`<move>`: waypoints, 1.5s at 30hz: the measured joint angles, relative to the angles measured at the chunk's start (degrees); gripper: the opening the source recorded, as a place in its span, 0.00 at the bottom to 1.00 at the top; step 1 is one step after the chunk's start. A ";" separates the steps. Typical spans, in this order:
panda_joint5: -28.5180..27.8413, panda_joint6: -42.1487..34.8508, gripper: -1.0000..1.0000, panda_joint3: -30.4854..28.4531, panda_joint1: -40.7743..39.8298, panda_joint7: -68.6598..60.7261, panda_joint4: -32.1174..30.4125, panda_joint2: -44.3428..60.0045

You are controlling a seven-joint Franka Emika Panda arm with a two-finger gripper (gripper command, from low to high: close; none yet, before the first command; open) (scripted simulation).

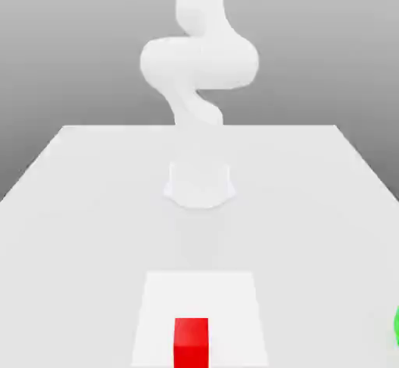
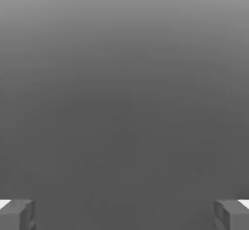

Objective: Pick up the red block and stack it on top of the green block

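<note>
A white table (image 1: 78, 203) is seen in the exterior view. The robot's round base (image 1: 199, 183) is mounted on it. A red block (image 1: 191, 341) is set on a paler square patch (image 1: 156, 312), and a green block (image 1: 396, 326) is placed at the exterior view's right edge.

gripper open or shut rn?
Open. In the hand view the gripper has its two fingertips standing far apart at opposite edges, nothing between them.
</note>
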 joint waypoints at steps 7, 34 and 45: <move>0.26 5.56 0.50 -0.48 0.16 -0.74 -2.39 14.90; 0.93 27.68 0.00 -0.78 -0.34 -2.61 -7.04 62.35; -1.55 17.46 0.00 3.33 5.10 -0.28 -5.01 54.43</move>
